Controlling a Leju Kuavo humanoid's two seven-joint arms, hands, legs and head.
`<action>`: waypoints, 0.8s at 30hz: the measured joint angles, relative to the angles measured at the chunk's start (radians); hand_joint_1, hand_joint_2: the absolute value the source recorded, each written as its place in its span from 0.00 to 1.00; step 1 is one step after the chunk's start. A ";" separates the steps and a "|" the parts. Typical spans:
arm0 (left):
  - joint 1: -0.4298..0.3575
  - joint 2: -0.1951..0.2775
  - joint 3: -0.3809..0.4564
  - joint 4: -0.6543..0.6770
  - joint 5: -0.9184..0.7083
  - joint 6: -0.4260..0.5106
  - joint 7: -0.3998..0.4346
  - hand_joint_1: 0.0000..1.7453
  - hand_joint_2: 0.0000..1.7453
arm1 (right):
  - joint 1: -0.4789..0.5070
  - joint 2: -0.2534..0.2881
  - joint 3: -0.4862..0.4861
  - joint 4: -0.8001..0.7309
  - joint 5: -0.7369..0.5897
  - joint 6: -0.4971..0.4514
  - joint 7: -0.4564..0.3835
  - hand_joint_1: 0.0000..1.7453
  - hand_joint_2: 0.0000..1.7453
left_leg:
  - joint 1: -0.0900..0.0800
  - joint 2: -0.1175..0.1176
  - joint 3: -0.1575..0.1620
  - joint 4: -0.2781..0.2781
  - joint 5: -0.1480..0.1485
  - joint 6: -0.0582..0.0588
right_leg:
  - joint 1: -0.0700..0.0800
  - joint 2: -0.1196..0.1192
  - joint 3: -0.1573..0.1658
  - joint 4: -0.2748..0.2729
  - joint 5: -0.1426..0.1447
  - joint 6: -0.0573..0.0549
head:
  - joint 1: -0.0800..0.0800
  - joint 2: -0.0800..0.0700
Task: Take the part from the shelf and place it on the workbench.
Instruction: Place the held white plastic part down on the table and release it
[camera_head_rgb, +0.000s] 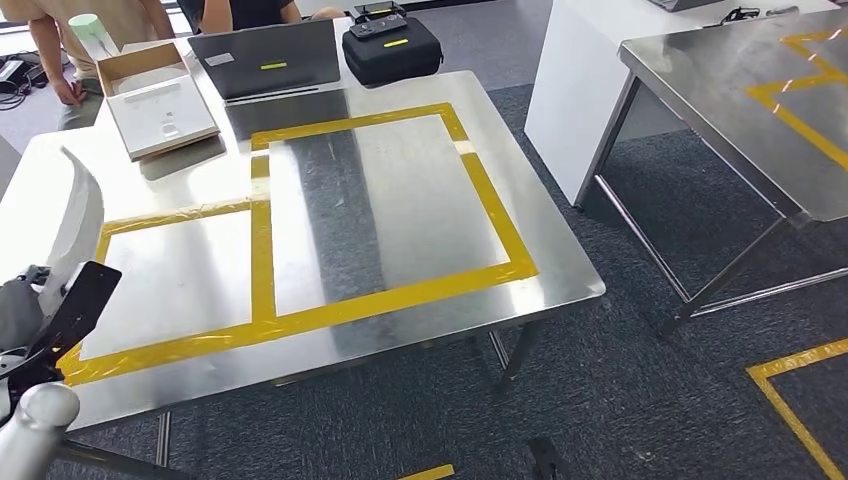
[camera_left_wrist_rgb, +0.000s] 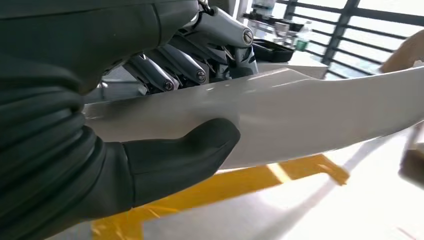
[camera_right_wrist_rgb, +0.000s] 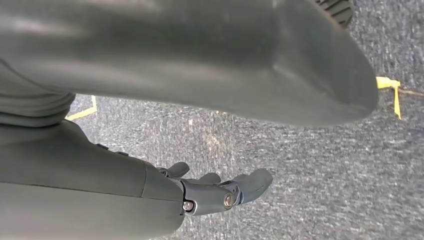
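white part in my left hand, over the near left of the bench

my right hand (camera_right_wrist_rgb: 220, 192) hangs low over grey carpet, fingers loosely apart, carrying nothing.

at the near left, my left hand (camera_left_wrist_rgb: 165, 120) is clamped on the white part (camera_left_wrist_rgb: 320, 115): thumb under one face, dark fingers over the other. the part (camera_head_rgb: 75, 225) stands over the left edge of the workbench (camera_head_rgb: 420, 200), above the nearer yellow tape box (camera_head_rgb: 262, 290).

it looks like a long, thin, glossy curved panel. i judge it light and fairly stiff, but slick and long enough to swing. my hold sits towards one end, so i'd keep the pinch firm and lay it flat.

farther off sit a laptop (camera_head_rgb: 268, 58) and black case (camera_head_rgb: 392, 48).
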 joint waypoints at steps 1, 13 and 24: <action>-0.007 0.014 -0.004 0.029 -0.024 -0.010 0.026 1.00 1.00 | 0.000 -0.001 0.000 0.000 0.002 0.003 -0.002 0.00 0.00 | 0.000 0.000 0.001 -0.002 0.000 -0.002 | 0.000 -0.001 0.000 0.000 -0.001 -0.002 | 0.000 0.000; -0.015 0.061 -0.029 0.154 -0.088 -0.028 0.087 1.00 1.00 | -0.001 -0.010 0.000 0.000 0.008 0.016 -0.013 0.00 0.00 | 0.000 -0.003 0.003 -0.006 0.002 -0.011 | 0.000 -0.003 0.002 0.000 -0.002 -0.006 | 0.000 0.000; -0.029 0.029 -0.100 0.172 -0.214 0.044 -0.033 1.00 1.00 | -0.003 -0.014 0.000 0.000 0.022 0.016 -0.016 0.00 0.00 | -0.002 -0.004 0.004 -0.006 0.002 -0.011 | -0.001 -0.005 0.004 -0.001 -0.002 -0.006 | 0.000 0.000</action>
